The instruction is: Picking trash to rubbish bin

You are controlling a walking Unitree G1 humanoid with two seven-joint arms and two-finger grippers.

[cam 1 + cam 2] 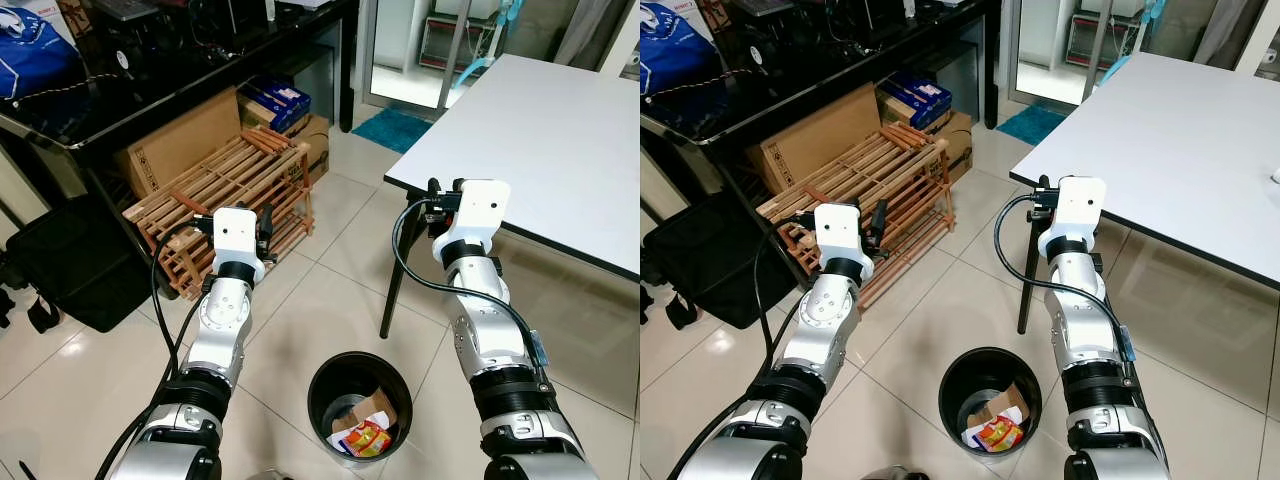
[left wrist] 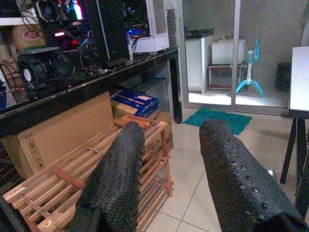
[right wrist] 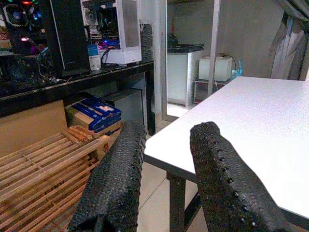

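Note:
A round black rubbish bin point(image 1: 358, 372) stands on the tiled floor between my two arms, close in front of me. Inside it lie a piece of brown cardboard point(image 1: 374, 405) and a red and yellow wrapper point(image 1: 366, 438). My left gripper point(image 2: 173, 129) is raised to the left of and beyond the bin, open, with nothing between its fingers. My right gripper point(image 3: 167, 128) is raised to the right of the bin, near the edge of the white table point(image 1: 560, 130), also open and empty.
A low wooden slatted rack point(image 1: 225, 195) and cardboard boxes point(image 1: 185, 140) sit under a black desk point(image 1: 180, 70) to the left. A black bag point(image 1: 70, 265) lies on the floor beside them. The table's dark leg point(image 1: 395, 270) stands just beyond the bin.

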